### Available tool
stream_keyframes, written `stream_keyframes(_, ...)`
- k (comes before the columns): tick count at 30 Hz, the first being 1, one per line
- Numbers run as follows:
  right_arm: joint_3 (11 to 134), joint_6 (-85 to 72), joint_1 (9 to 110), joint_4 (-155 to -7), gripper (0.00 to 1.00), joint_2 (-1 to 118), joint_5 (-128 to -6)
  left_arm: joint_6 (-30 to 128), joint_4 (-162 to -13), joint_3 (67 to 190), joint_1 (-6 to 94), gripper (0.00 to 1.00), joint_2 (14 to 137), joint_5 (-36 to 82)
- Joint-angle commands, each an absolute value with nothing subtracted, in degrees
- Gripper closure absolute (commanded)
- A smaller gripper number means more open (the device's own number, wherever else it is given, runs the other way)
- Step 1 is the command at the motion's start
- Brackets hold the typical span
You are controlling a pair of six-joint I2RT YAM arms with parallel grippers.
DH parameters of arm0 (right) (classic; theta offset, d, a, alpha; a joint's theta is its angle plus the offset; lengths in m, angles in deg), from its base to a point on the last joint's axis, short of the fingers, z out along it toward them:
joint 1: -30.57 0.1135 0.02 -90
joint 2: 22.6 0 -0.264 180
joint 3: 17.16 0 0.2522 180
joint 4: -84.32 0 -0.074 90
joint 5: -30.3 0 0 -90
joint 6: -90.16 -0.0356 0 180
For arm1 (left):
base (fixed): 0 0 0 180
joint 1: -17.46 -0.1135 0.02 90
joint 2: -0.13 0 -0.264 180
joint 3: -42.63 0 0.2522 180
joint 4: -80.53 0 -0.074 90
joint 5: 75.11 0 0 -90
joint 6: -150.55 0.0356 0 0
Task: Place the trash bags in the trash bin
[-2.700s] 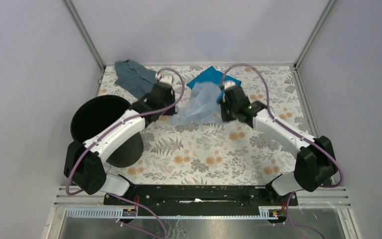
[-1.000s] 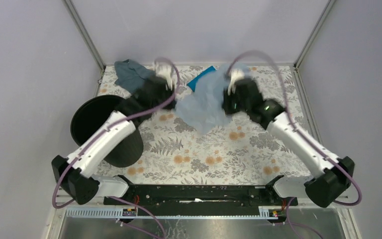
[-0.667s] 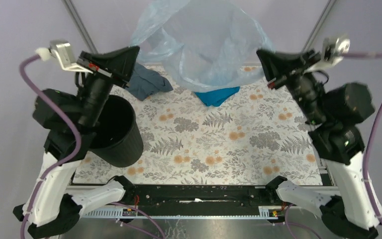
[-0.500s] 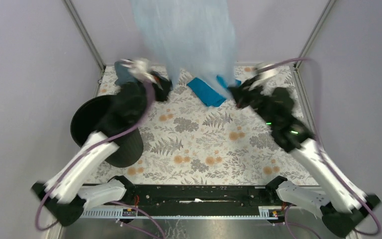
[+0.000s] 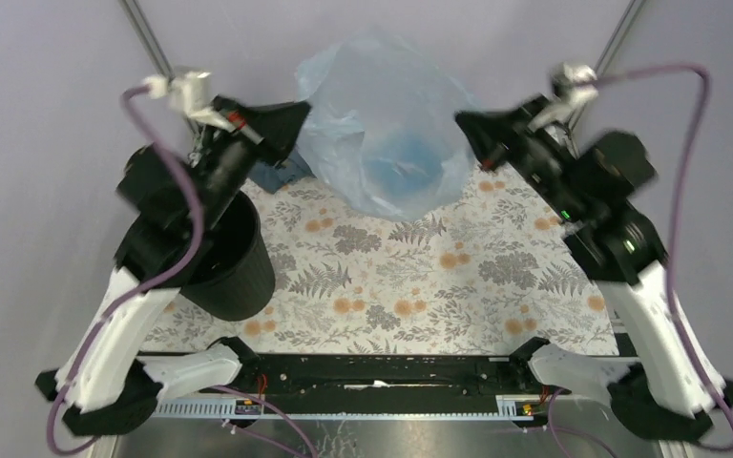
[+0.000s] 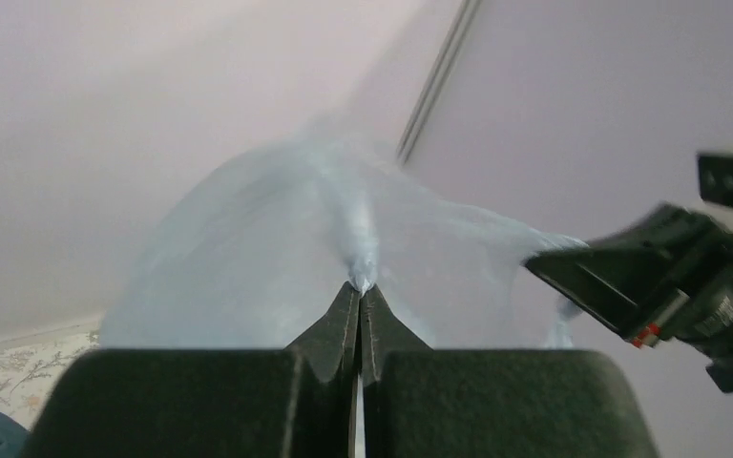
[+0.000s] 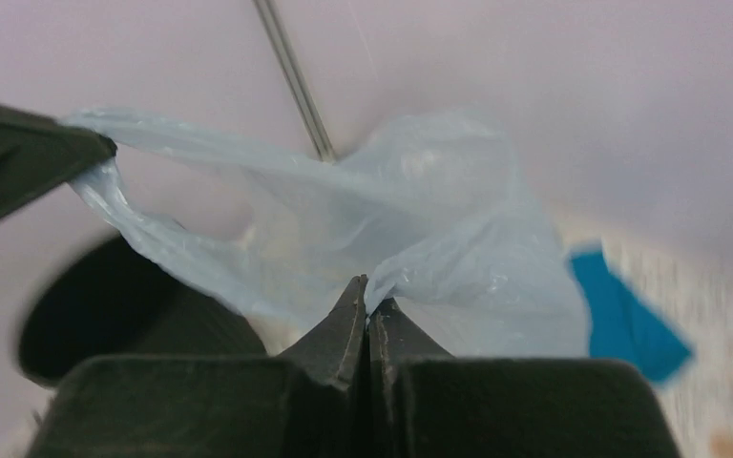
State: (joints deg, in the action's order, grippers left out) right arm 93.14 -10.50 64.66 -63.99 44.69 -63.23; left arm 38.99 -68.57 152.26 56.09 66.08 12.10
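- Left end effector [image 5: 303,112]: raised above the far left of the desk [image 5: 391,286], fingers pressed together and clamped on the left edge of the trash bag [image 5: 391,134]. The left wrist view shows a pinch of film gathered at the tips.
- Right end effector [image 5: 461,123]: raised above the far right of the desk, fingers together and clamped on the bag's right edge. The right wrist view confirms film caught between the tips.
- Trash bag: pale blue translucent film, held in the air between the two end effectors, spread wide and billowed, hanging over the far middle of the desk. It is outside the trash bin [image 5: 240,277] and not touching it.
- Trash bin: black, ribbed, upright at the near left of the desk, partly covered by the left arm, mouth open upward.
- Teal cloth [image 7: 622,317]: lies on the desk at the far side, behind and below the bag.
- Grey-blue cloth [image 5: 278,175]: at the far left, mostly hidden behind the left arm.
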Motion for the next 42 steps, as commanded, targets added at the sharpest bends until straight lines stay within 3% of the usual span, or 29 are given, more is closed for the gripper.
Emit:
stream_keyframes(1,75.8,-11.7,64.7,-64.0,1.0,38.0,-61.5,34.5,-67.3,136.1,56.1,1.0,63.4,2.6)
stream_keyframes(8,48.6,-17.4,64.7,-62.9,1.0,32.1,-59.6,31.5,-58.6,116.0,55.8,1.0,58.6,-0.6)
stream_keyframes(16,65.9,-11.1,64.7,-56.7,1.0,34.4,-64.2,31.4,-57.7,135.4,57.5,1.0,60.2,9.1)
stream_keyframes(24,66.3,-13.3,64.7,-62.8,1.0,33.5,-72.5,29.9,-60.9,141.4,69.9,1.0,67.9,6.6)
stream_keyframes(31,67.5,-15.4,64.7,-69.4,0.89,35.5,-81.9,33.1,-60.9,148.3,71.0,1.0,73.5,7.7)
stream_keyframes(32,67.7,-15.9,64.7,-70.1,0.86,36.0,-83.3,33.6,-60.9,148.7,71.0,1.0,74.1,7.6)
stream_keyframes(38,64.5,-16.6,64.7,-73.7,0.37,35.0,-87.4,34.6,-57.6,152.1,70.9,1.0,76.2,3.7)
stream_keyframes(42,64.0,-14.8,64.8,-73.9,0.25,35.4,-84.6,34.5,-55.3,154.9,71.0,1.0,77.9,3.8)
